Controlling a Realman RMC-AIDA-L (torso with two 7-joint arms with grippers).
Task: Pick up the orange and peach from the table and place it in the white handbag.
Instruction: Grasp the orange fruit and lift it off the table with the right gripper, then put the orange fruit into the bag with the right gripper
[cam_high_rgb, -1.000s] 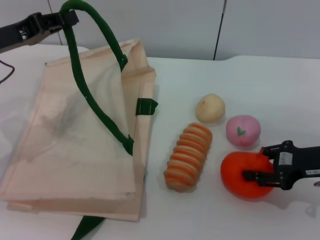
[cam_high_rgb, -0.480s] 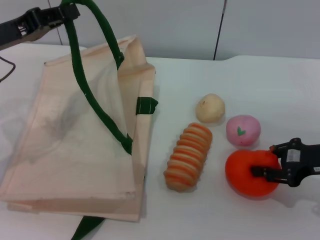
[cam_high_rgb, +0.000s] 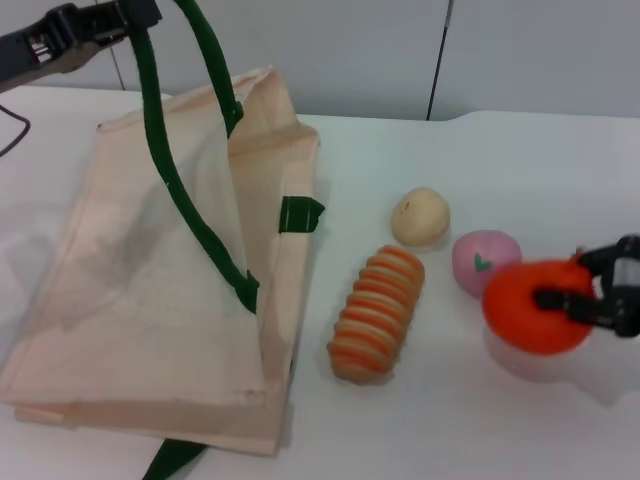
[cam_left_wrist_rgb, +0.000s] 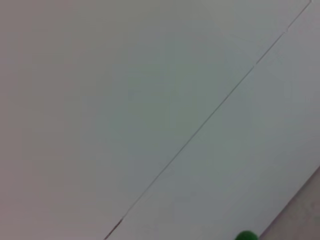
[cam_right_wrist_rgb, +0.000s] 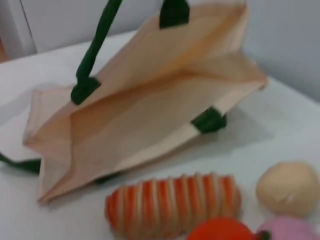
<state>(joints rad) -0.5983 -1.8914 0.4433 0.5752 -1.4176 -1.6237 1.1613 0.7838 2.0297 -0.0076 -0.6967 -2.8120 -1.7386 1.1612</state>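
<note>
Our right gripper (cam_high_rgb: 580, 300) now has the orange (cam_high_rgb: 535, 308) off the bench (cam_high_rgb: 480, 420): a second ago the fruit sat low beside the striped piece (cam_high_rgb: 377, 313), and since then it has risen and drifted outward, leaving a soft shadow below it. The fingers (cam_high_rgb: 560, 298) are pinching the orange from its outer side, and it now overlaps the near edge of the peach (cam_high_rgb: 478, 258), which lies just behind the fingers and has not moved. The beige ball (cam_high_rgb: 420, 216) sits beyond that.

Our left gripper (cam_high_rgb: 95, 25) grips the green handle (cam_high_rgb: 160, 150) high above the bag (cam_high_rgb: 150, 300); it has lifted a little more, so the mouth gapes wider towards the fruit. Its fingers are clamped on the strap.

We judge the pick of the orange done and the carry just starting. The open mouth lies well across from the fingers, past the striped piece, so the orange must travel over that. The peach waits for a second trip.
</note>
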